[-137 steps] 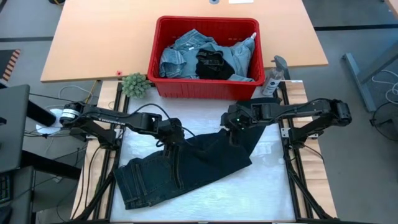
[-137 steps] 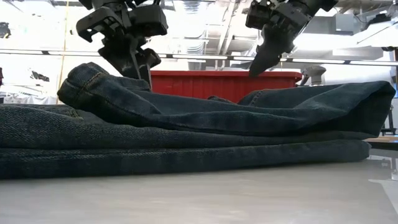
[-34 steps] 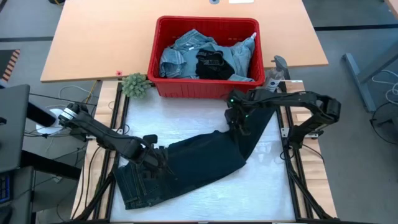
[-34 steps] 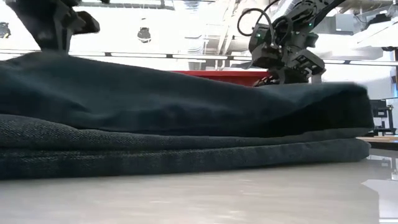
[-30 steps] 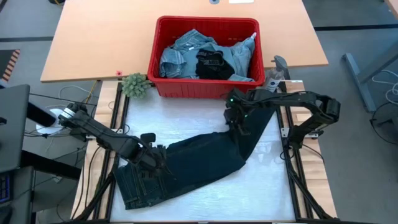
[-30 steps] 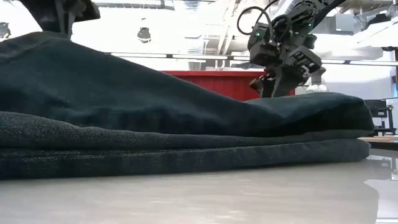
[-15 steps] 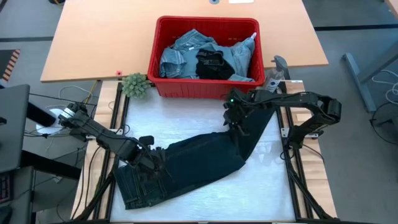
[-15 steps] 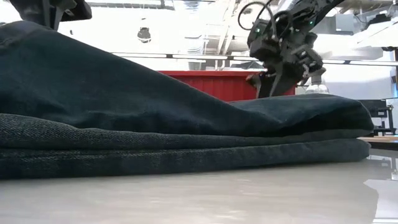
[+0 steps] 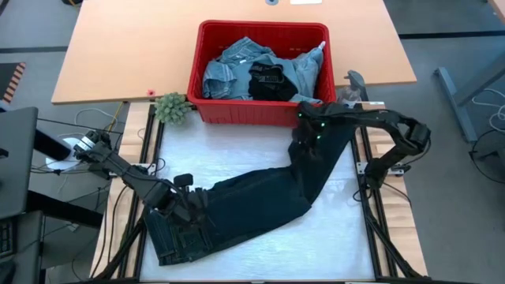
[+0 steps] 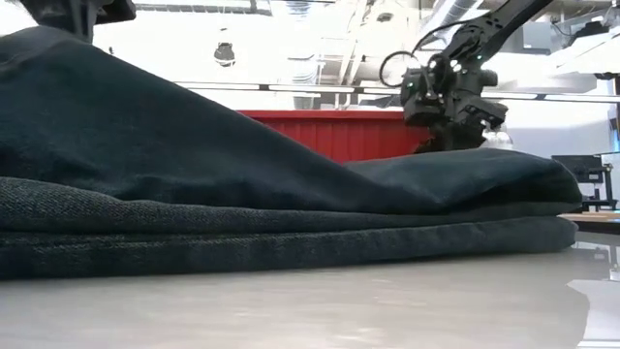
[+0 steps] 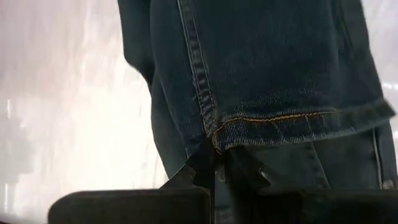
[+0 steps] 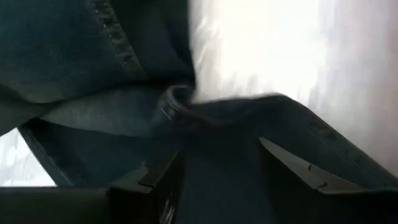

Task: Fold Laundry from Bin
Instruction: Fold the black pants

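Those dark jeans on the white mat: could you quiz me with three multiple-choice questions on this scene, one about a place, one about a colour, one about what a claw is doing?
1. Where do the dark jeans lie?
A. Inside the red bin
B. On the white mat in front of the bin
C. On the floor

2. What colour is the bin holding the rest of the laundry?
A. Red
B. Green
C. Grey

3. How is the left gripper?
A. Wide open above the mat
B. Shut on the jeans' hem
C. Holding the small plant

Answers:
1 B, the high view shows the jeans spread diagonally on the mat, outside the bin.
2 A, its walls and rim are plainly red.
3 B, the left wrist view shows its fingertips pinched together on the stitched hem.
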Robot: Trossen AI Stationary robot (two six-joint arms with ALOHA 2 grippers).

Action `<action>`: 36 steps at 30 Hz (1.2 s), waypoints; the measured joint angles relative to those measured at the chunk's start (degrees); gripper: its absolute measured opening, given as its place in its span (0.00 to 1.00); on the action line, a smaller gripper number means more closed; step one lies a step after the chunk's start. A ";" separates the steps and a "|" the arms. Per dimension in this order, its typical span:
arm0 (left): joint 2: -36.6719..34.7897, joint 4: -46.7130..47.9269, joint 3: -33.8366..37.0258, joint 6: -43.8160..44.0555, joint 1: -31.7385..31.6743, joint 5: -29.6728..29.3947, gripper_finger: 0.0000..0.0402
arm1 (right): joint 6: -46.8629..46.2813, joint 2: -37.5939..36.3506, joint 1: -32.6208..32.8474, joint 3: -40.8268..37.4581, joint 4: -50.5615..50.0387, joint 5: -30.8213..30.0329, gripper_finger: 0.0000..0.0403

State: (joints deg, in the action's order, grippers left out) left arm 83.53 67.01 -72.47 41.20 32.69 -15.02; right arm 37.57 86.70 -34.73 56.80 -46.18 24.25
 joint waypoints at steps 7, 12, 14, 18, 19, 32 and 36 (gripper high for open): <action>0.00 -3.55 0.08 0.04 0.15 -2.29 0.01 | -8.38 -6.24 -7.02 0.02 -1.31 -0.66 0.40; 0.00 -6.07 2.18 0.21 0.13 -2.23 0.01 | -11.77 -5.46 -7.21 -0.65 -6.22 -7.26 0.19; 0.00 -7.97 3.70 0.38 0.15 -1.81 0.01 | -12.53 -5.36 -6.77 -1.37 -6.20 -9.35 0.08; 0.02 -11.21 6.07 1.61 0.13 -0.64 0.01 | -14.03 -5.45 -4.69 -2.64 -5.79 -9.35 0.05; 0.02 -11.77 6.61 1.97 0.13 -0.64 0.01 | -14.25 -5.45 -4.07 -3.16 -5.42 -9.74 0.05; 0.02 -14.04 9.05 2.63 0.45 -2.19 0.01 | -27.56 -12.29 12.75 -17.24 8.97 -24.67 0.04; 0.02 -14.04 9.05 2.61 0.98 -3.87 0.01 | -34.53 -16.57 13.76 -24.54 17.55 -31.89 0.04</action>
State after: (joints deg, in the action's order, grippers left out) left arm 83.55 52.97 -63.42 43.82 33.67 -18.89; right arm 3.04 70.13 -20.97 32.25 -28.64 -7.64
